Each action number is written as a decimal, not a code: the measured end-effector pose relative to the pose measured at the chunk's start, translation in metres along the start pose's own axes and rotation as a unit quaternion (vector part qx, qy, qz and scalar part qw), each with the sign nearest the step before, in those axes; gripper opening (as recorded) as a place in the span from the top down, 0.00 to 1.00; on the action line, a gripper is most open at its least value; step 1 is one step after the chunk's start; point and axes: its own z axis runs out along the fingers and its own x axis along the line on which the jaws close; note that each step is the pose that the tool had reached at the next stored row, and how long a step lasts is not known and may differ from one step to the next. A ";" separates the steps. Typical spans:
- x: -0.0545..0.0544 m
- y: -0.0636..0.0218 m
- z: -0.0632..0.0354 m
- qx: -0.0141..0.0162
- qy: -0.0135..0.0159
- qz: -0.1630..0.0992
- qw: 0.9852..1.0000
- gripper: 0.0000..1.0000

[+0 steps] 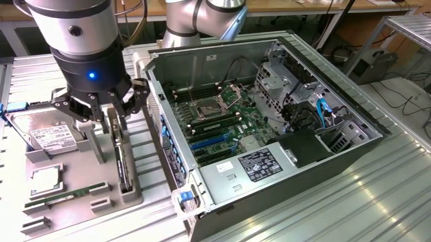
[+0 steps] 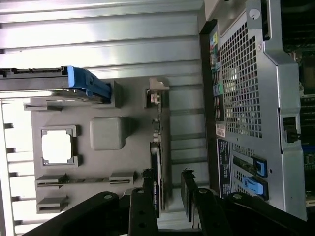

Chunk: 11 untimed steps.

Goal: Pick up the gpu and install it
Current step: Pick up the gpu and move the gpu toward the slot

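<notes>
- The black tool (image 1: 108,112) hung released, fingers (image 2: 143,206) spread either side of the thin black gpu card (image 1: 121,161), which stood on edge in the grey plastic tray (image 1: 84,148) beside the open metal computer case (image 1: 269,126).
- Risk, by my judgement: an off-centre clench could tilt the card (its slot looked narrow) and jam it.
- Counted: one gpu, one silver hard drive (image 1: 50,133), one green memory stick (image 1: 67,195), one case.

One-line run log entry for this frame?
step: grasp gpu | hand: open, straddling gpu | gpu: on edge in gray holder tray, not lifted | computer case: side open, beside tray
</notes>
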 end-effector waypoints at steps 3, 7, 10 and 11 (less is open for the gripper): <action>0.000 -0.0013 0.0055 0.000 0.000 0.000 1.000 0.64; 0.002 -0.0029 0.0127 0.000 0.000 0.000 1.000 0.64; 0.005 -0.0043 0.0199 0.000 0.000 0.000 1.000 0.64; 0.005 -0.0046 0.0219 0.000 0.000 0.000 1.000 0.64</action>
